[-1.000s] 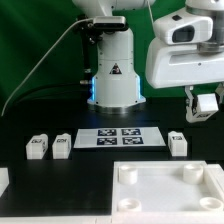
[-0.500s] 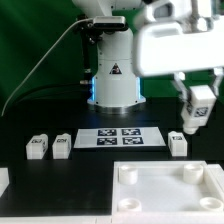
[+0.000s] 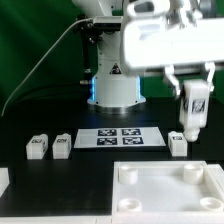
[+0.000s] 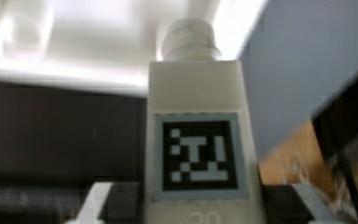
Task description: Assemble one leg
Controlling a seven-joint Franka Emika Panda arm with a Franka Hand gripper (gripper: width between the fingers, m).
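Observation:
My gripper is shut on a leg, a chunky white post with a black-and-white tag, and holds it nearly upright in the air above the table at the exterior view's right. In the wrist view the leg fills the middle, tag facing the camera, with my gripper around its lower end. Another leg lies on the table just below the held one. Two more legs lie at the exterior view's left.
The marker board lies mid-table in front of the robot base. The wide white panel with corner sockets lies at the front right. A white part shows at the left edge.
The arm has moved toward the exterior view's left and slightly up with the leg. The leg has turned from tilted to nearly upright.

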